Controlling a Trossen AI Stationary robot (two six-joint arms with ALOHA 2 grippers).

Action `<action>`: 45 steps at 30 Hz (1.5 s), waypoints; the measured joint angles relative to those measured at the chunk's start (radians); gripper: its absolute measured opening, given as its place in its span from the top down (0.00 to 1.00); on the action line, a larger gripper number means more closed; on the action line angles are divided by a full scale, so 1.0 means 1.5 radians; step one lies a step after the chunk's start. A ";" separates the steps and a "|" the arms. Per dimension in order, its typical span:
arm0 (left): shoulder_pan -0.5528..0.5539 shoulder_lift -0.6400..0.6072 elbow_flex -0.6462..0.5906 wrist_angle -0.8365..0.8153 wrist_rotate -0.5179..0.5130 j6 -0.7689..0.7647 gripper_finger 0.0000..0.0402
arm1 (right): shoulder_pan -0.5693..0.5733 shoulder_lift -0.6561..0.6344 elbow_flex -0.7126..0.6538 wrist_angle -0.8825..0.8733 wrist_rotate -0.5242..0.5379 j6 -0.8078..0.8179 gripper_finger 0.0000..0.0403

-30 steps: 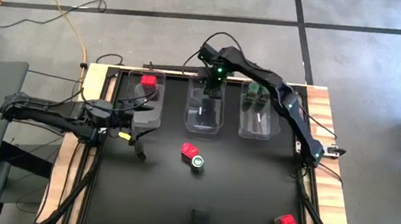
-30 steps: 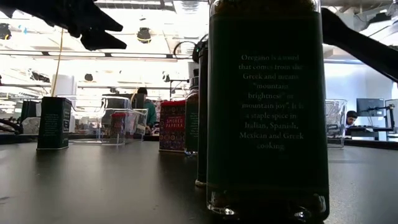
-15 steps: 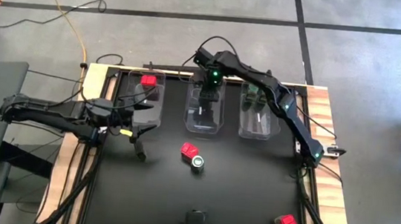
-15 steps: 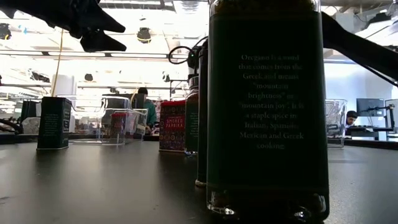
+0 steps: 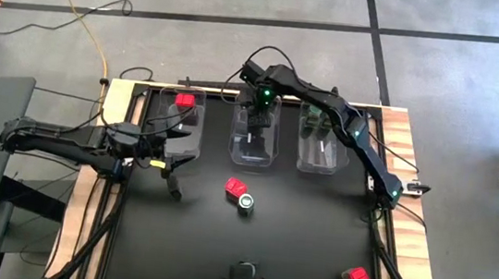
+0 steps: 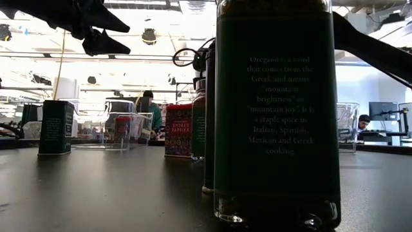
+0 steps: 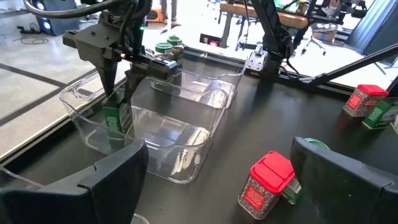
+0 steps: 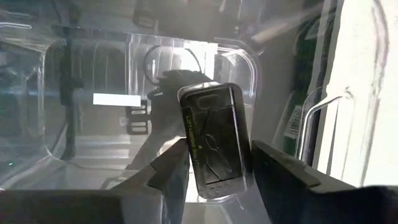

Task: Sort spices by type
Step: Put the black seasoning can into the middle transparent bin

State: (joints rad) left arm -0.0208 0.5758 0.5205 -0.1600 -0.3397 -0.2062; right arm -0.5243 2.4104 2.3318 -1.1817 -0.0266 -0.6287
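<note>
Now the right gripper (image 5: 256, 124) has dropped into the middle bin (image 5: 253, 154), its fingers closing around a dark tin (image 8: 215, 140), while the left gripper (image 5: 172, 170), open, waits beside the left bin (image 5: 186, 144).

Clear bins (image 5: 179, 141): three. Red-topped spice containers (image 5: 235, 187): three visible. Green-lidded jars (image 5: 246, 203): at least three. Dark rectangular tins (image 8: 214, 138): at least two. Arms: two.

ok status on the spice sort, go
Right gripper inside middle bin, fingers either side of dark tin. Left gripper open, waiting near left bin. Nothing in the way.
</note>
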 joint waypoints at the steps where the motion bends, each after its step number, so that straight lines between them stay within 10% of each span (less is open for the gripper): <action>1: 0.000 0.000 0.000 0.000 0.000 0.000 0.06 | 0.000 0.000 0.000 0.000 0.000 0.000 0.53; 45: 0.000 0.000 0.000 -0.005 0.003 0.012 0.06 | -0.049 -0.002 0.001 -0.093 0.001 0.060 0.60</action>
State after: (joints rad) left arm -0.0208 0.5758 0.5209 -0.1680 -0.3351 -0.1875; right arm -0.5973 2.4073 2.3329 -1.3205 -0.0246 -0.5394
